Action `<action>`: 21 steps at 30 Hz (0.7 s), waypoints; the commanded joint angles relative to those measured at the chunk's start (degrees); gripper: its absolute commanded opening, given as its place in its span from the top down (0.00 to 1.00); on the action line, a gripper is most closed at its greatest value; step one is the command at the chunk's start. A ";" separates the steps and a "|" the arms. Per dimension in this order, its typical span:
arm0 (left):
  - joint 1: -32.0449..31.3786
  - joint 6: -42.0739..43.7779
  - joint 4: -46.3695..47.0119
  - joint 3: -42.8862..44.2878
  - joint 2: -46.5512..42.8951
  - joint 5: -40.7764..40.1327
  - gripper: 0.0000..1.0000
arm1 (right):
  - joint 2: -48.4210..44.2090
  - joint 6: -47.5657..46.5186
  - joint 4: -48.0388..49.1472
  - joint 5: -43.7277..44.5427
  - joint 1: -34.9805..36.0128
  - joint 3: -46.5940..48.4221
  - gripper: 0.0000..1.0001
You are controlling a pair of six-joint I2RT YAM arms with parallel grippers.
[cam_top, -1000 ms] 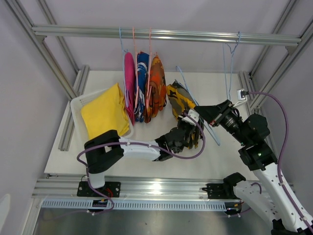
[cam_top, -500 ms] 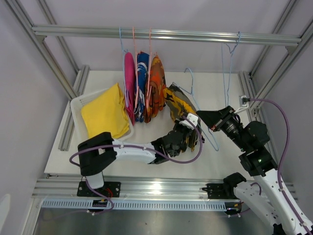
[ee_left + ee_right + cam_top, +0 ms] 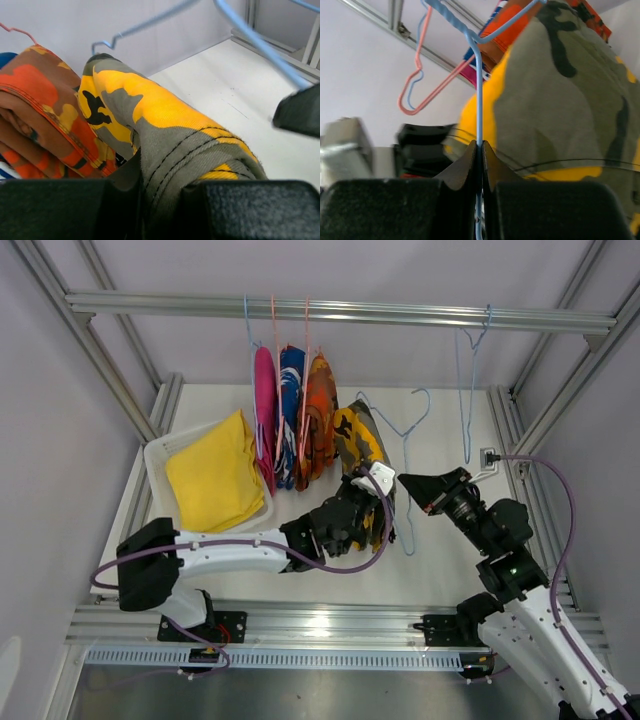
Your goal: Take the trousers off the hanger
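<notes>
Trousers (image 3: pixel 358 440), yellow camouflage, over white table (image 3: pixel 450 560) inside aluminium frame (image 3: pixel 330 310)

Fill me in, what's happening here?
The left gripper pinches the yellow camouflage trousers; the right gripper is shut on the blue hanger beside them. Whether they are fully off it is unclear. The pink pair, the blue-patterned pair and the orange pair hang from the rail; the yellow pair lies in the bin.
</notes>
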 commanded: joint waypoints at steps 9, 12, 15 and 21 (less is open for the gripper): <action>-0.78 0.96 -9.01 14.92 -11.29 2.09 0.99 | 2.24 -2.75 7.37 2.23 0.32 -5.95 1.00; -1.05 -0.54 -14.55 17.38 -14.88 2.79 0.99 | 2.94 -3.45 7.72 2.06 0.41 -7.10 1.00; -1.40 -1.77 -17.55 18.61 -19.45 3.50 0.99 | 2.86 -4.33 7.20 2.41 0.32 -8.06 1.00; -1.49 -5.37 -28.87 22.13 -26.67 4.46 0.99 | 2.86 -5.12 6.93 2.76 0.23 -9.56 1.00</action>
